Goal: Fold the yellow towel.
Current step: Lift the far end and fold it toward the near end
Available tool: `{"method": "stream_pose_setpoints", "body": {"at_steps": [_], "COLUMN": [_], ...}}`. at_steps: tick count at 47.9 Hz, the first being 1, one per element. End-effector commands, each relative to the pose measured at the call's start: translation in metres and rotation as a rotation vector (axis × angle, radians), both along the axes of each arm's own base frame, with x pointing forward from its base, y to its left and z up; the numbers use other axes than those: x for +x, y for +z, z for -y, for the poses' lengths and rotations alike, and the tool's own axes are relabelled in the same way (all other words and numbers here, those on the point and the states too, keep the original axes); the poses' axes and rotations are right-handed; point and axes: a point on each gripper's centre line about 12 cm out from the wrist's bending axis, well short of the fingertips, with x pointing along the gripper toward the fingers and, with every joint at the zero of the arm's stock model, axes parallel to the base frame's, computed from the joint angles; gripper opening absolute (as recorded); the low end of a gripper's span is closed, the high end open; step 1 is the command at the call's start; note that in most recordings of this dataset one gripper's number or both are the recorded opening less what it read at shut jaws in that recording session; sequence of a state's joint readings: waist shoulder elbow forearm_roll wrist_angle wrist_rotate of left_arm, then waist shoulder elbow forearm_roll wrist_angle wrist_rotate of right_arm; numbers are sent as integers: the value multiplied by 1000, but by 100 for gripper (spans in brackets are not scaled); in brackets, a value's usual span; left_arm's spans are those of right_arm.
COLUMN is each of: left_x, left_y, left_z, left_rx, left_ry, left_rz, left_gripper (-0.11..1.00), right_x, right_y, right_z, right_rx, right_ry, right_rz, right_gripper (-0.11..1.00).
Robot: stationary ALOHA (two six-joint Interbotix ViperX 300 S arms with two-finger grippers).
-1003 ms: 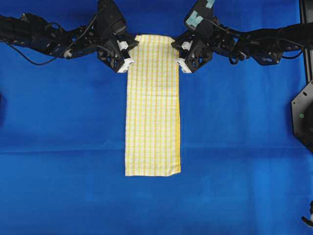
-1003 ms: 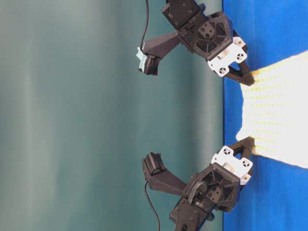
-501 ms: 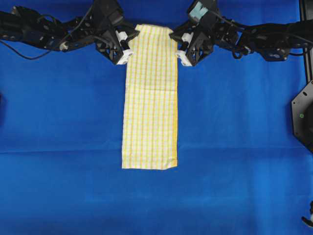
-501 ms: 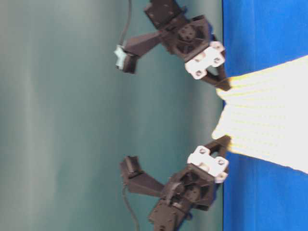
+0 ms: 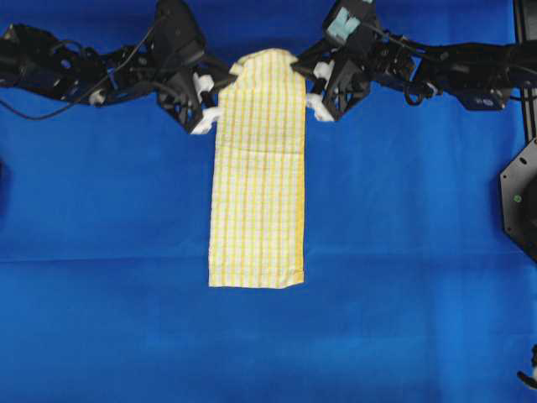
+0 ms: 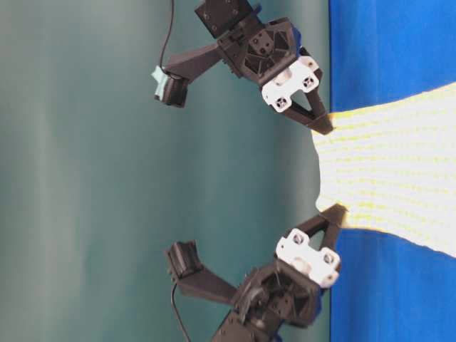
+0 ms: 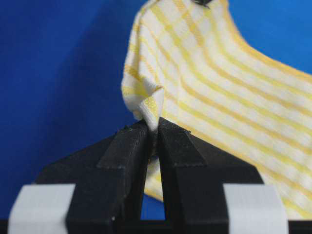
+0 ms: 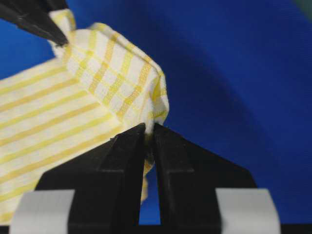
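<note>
Both arms had pulled the far end of the yellow towel [image 5: 258, 180] up and back since a second earlier, so its near edge slid farther in on the blue table cover [image 5: 101, 218]. Overhead, the long strip lay centred and flat. The table-level and wrist views showed the far end lifted clear. Wrist cams showed the left gripper [image 7: 153, 131] and right gripper [image 8: 147, 130] each pinched tight on a corner.

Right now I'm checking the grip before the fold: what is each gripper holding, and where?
Both hold the yellow towel at its far end: the left gripper pinches one corner, the right gripper the other.
</note>
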State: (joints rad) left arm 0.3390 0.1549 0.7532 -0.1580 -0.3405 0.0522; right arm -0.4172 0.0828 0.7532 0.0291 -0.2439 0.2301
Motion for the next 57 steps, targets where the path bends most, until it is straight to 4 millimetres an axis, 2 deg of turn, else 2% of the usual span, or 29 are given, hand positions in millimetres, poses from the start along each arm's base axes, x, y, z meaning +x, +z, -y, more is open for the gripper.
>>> {"method": "stream_pose_setpoints", "body": {"at_steps": [1, 8, 25, 32, 43, 57], "left_x": [-1, -8, -8, -8, -8, -6], "left_y": [18, 23, 25, 25, 24, 24], "left_z": [14, 44, 141, 172, 201, 220], "left_rx": [-3, -50, -169, -206, -217, -221], "left_ry": [-21, -61, -251, -319, -395, -444], "left_rz": [52, 73, 137, 142, 136, 135], "left_gripper": [4, 4, 4, 4, 4, 4], "right_x": [2, 2, -1, 0, 1, 2], "right_y": [15, 15, 5, 5, 7, 7], "right_z": [-12, -44, -129, -152, -180, -203], "right_rx": [-6, 24, 141, 169, 186, 201], "right_ry": [23, 77, 200, 233, 297, 344], "right_rz": [38, 42, 33, 40, 49, 48], "right_gripper": [6, 6, 6, 6, 6, 6]}}
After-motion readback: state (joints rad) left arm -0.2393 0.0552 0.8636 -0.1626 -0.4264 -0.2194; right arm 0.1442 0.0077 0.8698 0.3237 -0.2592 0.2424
